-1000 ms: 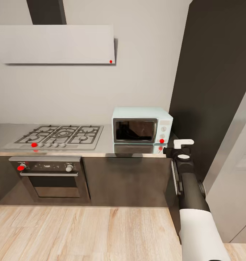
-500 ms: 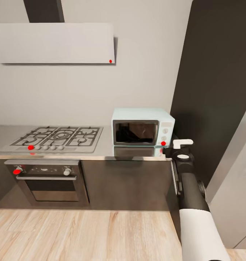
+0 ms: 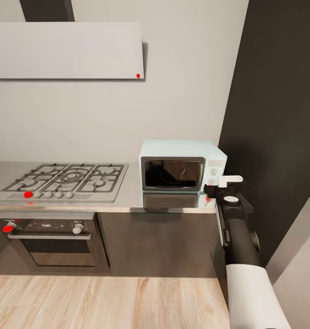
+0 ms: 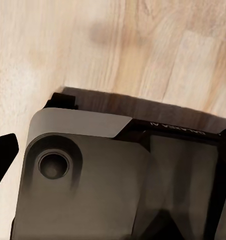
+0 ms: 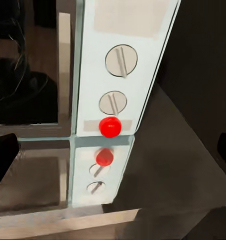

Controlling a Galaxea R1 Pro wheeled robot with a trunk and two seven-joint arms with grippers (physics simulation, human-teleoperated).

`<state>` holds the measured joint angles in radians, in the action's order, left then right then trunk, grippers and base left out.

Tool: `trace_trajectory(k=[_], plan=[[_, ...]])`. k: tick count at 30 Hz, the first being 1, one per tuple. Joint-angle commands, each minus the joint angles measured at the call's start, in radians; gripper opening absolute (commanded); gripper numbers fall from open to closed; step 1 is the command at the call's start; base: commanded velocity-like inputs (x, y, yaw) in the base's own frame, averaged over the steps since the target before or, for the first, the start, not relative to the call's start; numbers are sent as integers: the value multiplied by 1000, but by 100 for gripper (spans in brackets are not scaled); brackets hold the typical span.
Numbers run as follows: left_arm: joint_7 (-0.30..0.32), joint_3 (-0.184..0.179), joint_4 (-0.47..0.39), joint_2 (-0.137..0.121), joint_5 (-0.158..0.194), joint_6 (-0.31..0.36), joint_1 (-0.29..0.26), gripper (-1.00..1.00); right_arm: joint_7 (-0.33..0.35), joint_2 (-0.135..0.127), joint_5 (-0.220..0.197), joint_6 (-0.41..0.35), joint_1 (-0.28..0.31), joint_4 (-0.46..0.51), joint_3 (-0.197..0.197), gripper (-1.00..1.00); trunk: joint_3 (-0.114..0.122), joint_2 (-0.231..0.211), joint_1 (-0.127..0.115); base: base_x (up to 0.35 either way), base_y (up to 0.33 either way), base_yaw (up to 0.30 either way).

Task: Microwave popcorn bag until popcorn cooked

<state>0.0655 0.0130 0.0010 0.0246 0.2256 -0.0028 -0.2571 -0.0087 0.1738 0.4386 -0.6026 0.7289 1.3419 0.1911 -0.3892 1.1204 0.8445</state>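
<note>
- pale blue-mint boxy microwave (image 3: 182, 165) sits on the shiny grey steel table (image 3: 127, 201), door closed, beside the black-grated gas hob (image 3: 65, 179).
- right gripper (image 3: 224, 184) hovers just before its red dot (image 5: 110, 126) and white knobs (image 5: 121, 60).
- fingers' state: cannot tell, either arm.

Even soft light, mirror-like glare on countertop (image 3: 132, 196), slightly soft renders

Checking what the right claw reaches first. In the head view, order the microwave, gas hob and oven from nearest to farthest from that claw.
1. microwave, just left of the right claw
2. gas hob, further left on the countertop
3. oven, far left, under the hob
</note>
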Motion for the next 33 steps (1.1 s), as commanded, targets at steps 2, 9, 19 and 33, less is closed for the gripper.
trace_trajectory(k=[2,9,19,33], plan=[[4,1,0,0,8,0,-1,100,-1,1,-21,2,1,0,1,100,-1,1,0,169,0,0],[4,0,0,0,8,-1,-1,100,7,1,-95,96,2,-8,2,100,-1,1,0,115,0,0],[4,0,-1,0,8,-2,-1,100,186,-54,-98,160,0,-120,100,100,-1,1,0,24,0,0],[4,0,-1,1,7,-2,-1,100,220,-105,-94,190,0,-231,129,100,-1,1,0,0,0,0]])
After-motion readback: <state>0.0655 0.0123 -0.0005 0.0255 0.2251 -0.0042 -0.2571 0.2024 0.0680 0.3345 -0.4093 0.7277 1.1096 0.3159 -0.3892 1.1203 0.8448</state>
